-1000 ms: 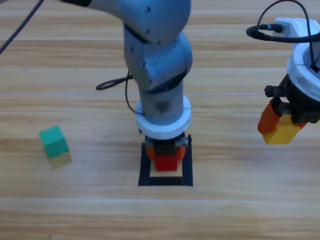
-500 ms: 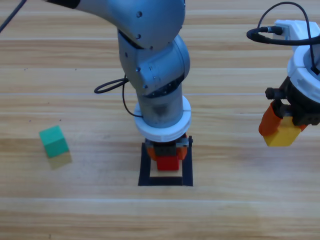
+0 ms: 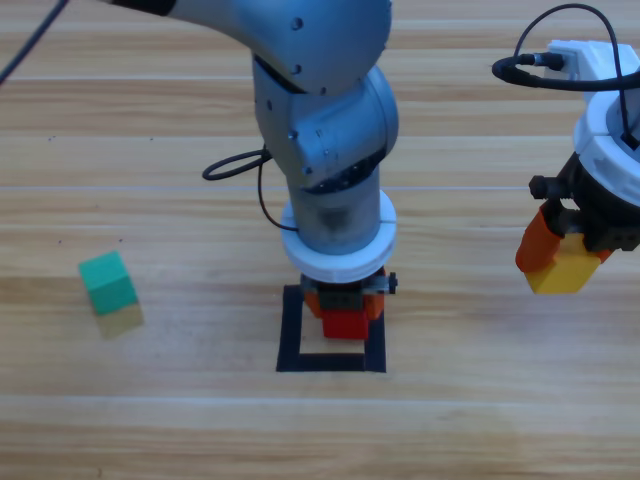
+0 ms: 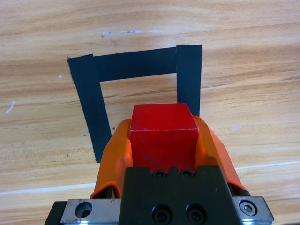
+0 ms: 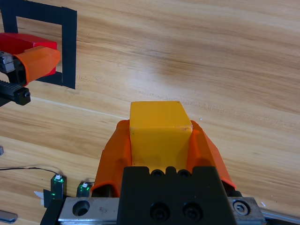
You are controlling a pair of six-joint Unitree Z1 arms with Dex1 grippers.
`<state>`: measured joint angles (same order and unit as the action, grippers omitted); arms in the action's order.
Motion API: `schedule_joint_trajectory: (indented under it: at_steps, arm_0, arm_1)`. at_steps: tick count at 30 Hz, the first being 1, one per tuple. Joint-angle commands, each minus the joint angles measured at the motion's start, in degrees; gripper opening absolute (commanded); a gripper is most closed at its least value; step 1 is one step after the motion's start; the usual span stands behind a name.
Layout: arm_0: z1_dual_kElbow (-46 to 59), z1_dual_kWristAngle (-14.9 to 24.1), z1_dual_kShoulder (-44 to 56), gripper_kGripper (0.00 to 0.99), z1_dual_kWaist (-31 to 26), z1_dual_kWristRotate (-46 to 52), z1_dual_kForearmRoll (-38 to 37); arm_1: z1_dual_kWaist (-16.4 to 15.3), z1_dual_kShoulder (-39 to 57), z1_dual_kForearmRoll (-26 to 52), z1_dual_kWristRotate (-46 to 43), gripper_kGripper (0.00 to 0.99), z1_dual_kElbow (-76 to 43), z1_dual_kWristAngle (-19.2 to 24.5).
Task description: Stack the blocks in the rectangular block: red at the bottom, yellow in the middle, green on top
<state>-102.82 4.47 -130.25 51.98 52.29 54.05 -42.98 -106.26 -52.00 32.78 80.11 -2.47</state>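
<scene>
My left gripper (image 3: pixel 344 312) is shut on the red cube (image 3: pixel 344 323) and holds it over the far side of the black tape square (image 3: pixel 289 335). In the left wrist view the red cube (image 4: pixel 163 129) sits between the orange jaws of the left gripper (image 4: pixel 164 140), above the tape square (image 4: pixel 86 93) with bare wood inside. My right gripper (image 3: pixel 560 258) hangs at the right edge, shut on the yellow cube (image 3: pixel 564 268); the right wrist view shows that yellow cube (image 5: pixel 159 131) in the right gripper (image 5: pixel 160 140). The teal-green cube (image 3: pixel 107 283) lies alone on the table at the left.
The left arm's grey body (image 3: pixel 325 120) rises over the middle of the table, with a black cable (image 3: pixel 235 165) looping beside it. Another black cable (image 3: pixel 545 60) arcs over the right wrist.
The left arm has shifted slightly right and toward the far side of the tape square, carrying the red cube with it. The right gripper and green cube stay put.
</scene>
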Motion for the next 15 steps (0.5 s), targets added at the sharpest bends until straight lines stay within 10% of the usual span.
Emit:
schedule_joint_trajectory:
  at_steps: [1, 15]
  arm_0:
    - [-0.3, 1.2, -4.0, 0.000, 1.5, -0.4, 0.5]
    - [-0.7, 2.6, -4.8, 0.000, 1.5, 0.2, 1.7]
  arm_1:
    - [-1.4, -1.6, 1.1, -0.5, 0.014, -1.3, -1.2]
    - [-1.4, -1.6, 1.4, -0.8, 0.014, -1.7, -1.6]
